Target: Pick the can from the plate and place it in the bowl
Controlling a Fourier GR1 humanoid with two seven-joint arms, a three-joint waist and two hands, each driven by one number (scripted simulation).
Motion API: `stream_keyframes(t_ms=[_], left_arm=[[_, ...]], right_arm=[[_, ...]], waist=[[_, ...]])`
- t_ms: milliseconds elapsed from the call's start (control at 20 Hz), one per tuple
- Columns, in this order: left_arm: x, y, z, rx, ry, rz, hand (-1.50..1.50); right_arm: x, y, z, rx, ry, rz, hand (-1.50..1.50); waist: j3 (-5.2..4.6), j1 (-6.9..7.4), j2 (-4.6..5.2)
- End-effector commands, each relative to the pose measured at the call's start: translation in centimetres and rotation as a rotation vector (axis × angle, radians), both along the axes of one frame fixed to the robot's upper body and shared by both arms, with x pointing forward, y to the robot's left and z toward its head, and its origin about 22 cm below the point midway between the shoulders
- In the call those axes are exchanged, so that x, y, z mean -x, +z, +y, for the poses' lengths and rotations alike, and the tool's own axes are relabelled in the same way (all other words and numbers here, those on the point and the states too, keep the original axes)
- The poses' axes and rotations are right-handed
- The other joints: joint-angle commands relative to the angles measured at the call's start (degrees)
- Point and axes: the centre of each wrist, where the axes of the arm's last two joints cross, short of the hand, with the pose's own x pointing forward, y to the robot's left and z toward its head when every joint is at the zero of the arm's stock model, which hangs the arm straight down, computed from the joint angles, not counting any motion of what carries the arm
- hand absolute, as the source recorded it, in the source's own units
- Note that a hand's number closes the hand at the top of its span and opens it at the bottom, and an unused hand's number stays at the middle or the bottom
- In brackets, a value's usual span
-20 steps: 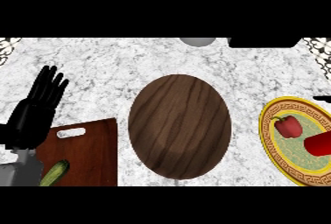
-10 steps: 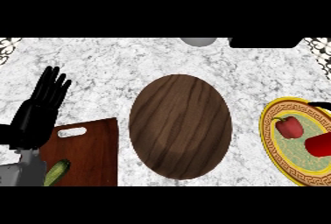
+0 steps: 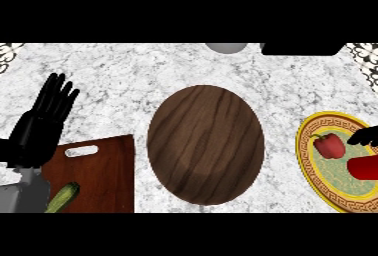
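At the counter's (image 3: 111, 75) near left corner, a green vegetable (image 3: 63, 196) lies on a reddish cutting board (image 3: 100, 172). Beside it, the left hand (image 3: 43, 122) rests open, fingers up, out of the way. The wooden bowl (image 3: 206, 144) waits at centre, ready for the drop. At the right edge, the red can (image 3: 365, 167) sits on the yellow plate (image 3: 314, 170) beside a red pepper (image 3: 330, 145). Just beyond the can, dark fingers of the right hand (image 3: 363, 136), barely visible half a second earlier, reach further in; whether they're spread or curled can't be told.
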Motion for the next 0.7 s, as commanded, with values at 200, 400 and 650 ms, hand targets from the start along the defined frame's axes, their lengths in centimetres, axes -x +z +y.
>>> stream_keyframes(t_ms=[200,400,650], left_arm=[[1.0,0.5,-0.2,0.017,-0.019,-0.006,0.00],[0.4,-0.1,-0.4,0.000,-0.001,-0.014,0.00],[0.6,-0.9,0.1,0.003,0.007,-0.005,0.00]], right_arm=[[-1.2,-0.9,2.7,0.062,0.155,-0.047,1.50],[-0.4,-2.2,1.6,0.055,0.181,-0.077,1.50],[-0.7,-0.2,2.3,0.058,0.231,-0.159,1.50]], waist=[[0.34,0.24,0.09],[0.33,-0.05,0.13],[0.32,-0.22,0.10]])
